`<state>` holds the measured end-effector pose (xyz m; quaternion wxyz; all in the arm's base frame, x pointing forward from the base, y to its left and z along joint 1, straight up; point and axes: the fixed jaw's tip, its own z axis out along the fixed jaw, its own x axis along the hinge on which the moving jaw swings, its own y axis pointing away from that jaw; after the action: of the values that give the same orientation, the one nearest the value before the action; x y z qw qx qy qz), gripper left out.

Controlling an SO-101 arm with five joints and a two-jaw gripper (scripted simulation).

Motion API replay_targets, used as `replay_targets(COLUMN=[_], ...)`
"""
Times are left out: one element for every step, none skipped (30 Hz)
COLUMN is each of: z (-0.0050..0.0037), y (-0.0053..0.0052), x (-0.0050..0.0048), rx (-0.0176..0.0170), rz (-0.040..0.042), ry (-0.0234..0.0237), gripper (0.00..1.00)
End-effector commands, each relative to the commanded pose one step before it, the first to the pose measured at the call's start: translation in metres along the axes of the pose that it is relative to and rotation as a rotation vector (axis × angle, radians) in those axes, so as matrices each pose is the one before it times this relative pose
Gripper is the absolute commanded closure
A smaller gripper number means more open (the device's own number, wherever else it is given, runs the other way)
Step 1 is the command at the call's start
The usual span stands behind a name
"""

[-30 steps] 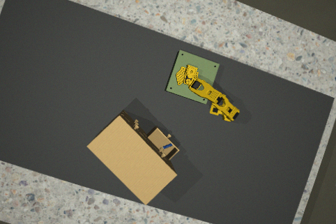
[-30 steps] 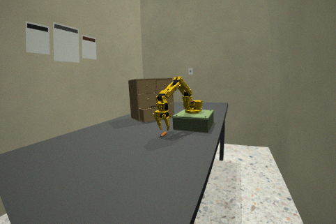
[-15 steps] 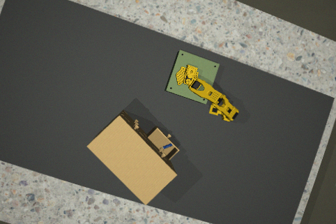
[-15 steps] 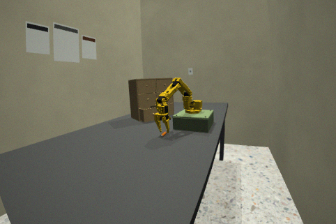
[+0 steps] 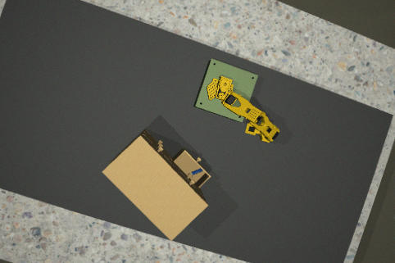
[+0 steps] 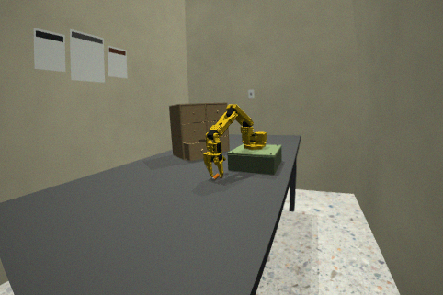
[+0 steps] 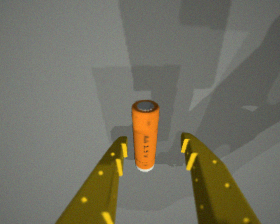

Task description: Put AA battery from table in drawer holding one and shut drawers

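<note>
Gripper is partly spread and pinching nothing: we see its two yellow fingers flanking the near end of the orange AA battery, with gaps on both sides. Battery lies flat on the dark table, long axis pointing away from the wrist camera, metal cap at the far end. From the exterior view we have the gripper pointing down, tips just above the table at the battery. Arm reaches out from its green base plate, elbow high, forearm angled down. Further back we see the wooden drawer cabinet, well apart from the battery, one drawer pulled out with a blue item inside. Can't tell from here what that item is.
</note>
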<state>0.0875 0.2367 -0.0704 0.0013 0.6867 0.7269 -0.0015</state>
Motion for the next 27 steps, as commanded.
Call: replay_targets(z=[0.002343,-0.000001,0.000001,-0.000001,0.0,0.0,0.000179,0.000177,0.000179,0.000177,0.000179,0.000177,0.000179,0.000177,0.000179,0.000177,0.000179,0.000177,0.000179,0.000177,0.000179,0.0,0.0,0.000178,0.000179,0.000178,0.000179], y=[0.00015,0.0,0.0,0.0,0.0,0.0,0.0,0.0,0.0,0.0,0.0,0.0,0.0,0.0,0.0,0.0,0.0,0.0,0.0,0.0,0.0,0.0,0.0,0.0,0.0,0.0,0.0], x=[0.001102,0.000001,-0.000001,0.000001,0.0,0.0,-0.000002,0.000001,-0.000002,0.000001,-0.000002,0.0,-0.000002,0.0,-0.000003,0.0,-0.000003,-0.000001,-0.000003,-0.000001,-0.000004,0.0,0.0,-0.000001,-0.000004,-0.000001,-0.000004], rx=[-0.00043,0.0,0.0,0.0,0.0,0.0,0.0,0.0,0.0,0.0,0.0,0.0,0.0,0.0,0.0,0.0,0.0,0.0,0.0,0.0,0.0,0.0,0.0,0.0,0.0,0.0,0.0], rz=[-0.00842,0.0,0.0,0.0,0.0,0.0,0.0,0.0,0.0,0.0,0.0,0.0,0.0,0.0,0.0,0.0,0.0,0.0,0.0,0.0,0.0,0.0,0.0,0.0,0.0,0.0,0.0], ry=[0.00421,0.00001,-0.00001,0.00001,0.0,0.0,-0.00001,0.00001,-0.00001,0.00001,-0.00001,0.00001,-0.00001,0.00001,-0.00001,0.00001,-0.00001,0.00001,-0.00001,0.00001,-0.00001,0.0,0.0,0.00001,-0.00001,0.00001,-0.00001], gripper=[0.79,0.79,0.79,0.79,0.79,0.79,0.79,0.79,0.79,0.79,0.79,0.79,0.79,0.79,0.79,0.79,0.79,0.79,0.79,0.79,0.79,0.79,0.79,0.79,0.79,0.79,0.79])
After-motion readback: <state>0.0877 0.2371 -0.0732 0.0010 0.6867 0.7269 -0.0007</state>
